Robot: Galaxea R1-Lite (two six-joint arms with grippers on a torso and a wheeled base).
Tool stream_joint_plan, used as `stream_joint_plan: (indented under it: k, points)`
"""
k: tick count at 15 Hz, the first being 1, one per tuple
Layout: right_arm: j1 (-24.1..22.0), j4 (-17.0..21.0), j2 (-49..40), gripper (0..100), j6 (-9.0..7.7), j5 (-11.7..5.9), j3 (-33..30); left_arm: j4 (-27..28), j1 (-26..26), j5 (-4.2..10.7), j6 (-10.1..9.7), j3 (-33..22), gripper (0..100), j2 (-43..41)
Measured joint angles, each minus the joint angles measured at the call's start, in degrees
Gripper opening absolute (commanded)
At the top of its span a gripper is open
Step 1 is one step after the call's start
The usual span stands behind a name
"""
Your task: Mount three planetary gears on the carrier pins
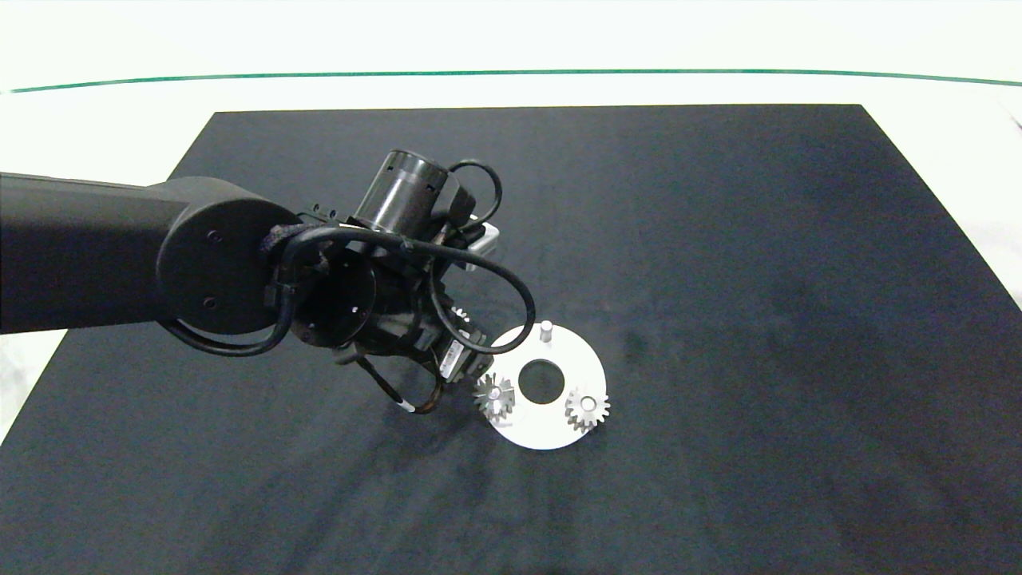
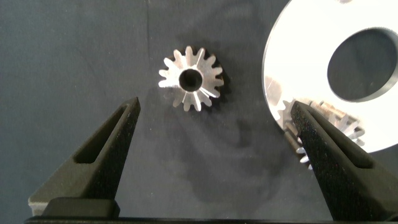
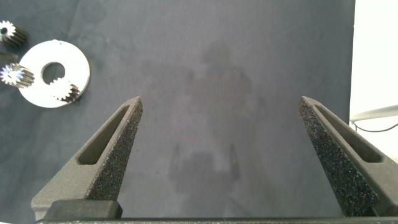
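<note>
On the near rim of the white disc (image 1: 551,431), two gears (image 1: 587,410) sit flat on pins, bores up. Farther back, the third pin (image 1: 547,330) stands bare and upright. Beside the disc's left edge, the left gripper (image 2: 211,124) hangs over the black mat (image 1: 718,279) with jaws spread wide; the loose third gear (image 2: 191,79) lies flat on the mat ahead of its fingertips, apart from the disc. No readable writing shows. Well off to the side, the right gripper (image 3: 221,118) is also spread and holds nothing.
</note>
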Motion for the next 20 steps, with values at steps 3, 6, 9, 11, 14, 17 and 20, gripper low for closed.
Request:
stream_joint_plan:
  k: [3,6,9,11,14,17,20]
  points:
    - [0.00,-0.66,0.07,100,-0.35,0.00,0.29,-0.02,-0.33,-0.12,-1.60,-1.87,100,0.55]
    - [0.00,-2.50,0.18,100,-0.50,-0.02,1.27,-0.02,-1.38,-0.06,-2.38,-3.04,100,1.29]
    - [0.00,-2.51,0.18,100,-0.57,-0.05,1.57,0.02,-1.79,-0.06,-2.43,-3.19,100,1.63]
    - [0.00,-2.51,0.18,100,-0.68,0.00,1.62,0.02,-1.79,-0.04,-3.01,-3.15,100,1.79]
    - [0.00,-2.51,0.18,100,-0.68,0.00,1.62,0.00,-1.79,-0.06,-3.10,-3.13,100,2.15]
    - [0.00,-2.50,0.18,100,-0.68,0.00,1.62,-0.05,-1.79,-0.04,-3.19,-3.15,100,2.38]
    - [0.00,-2.51,0.18,100,-0.66,-0.02,1.62,-0.06,-1.79,-0.12,-3.56,-3.06,100,2.80]
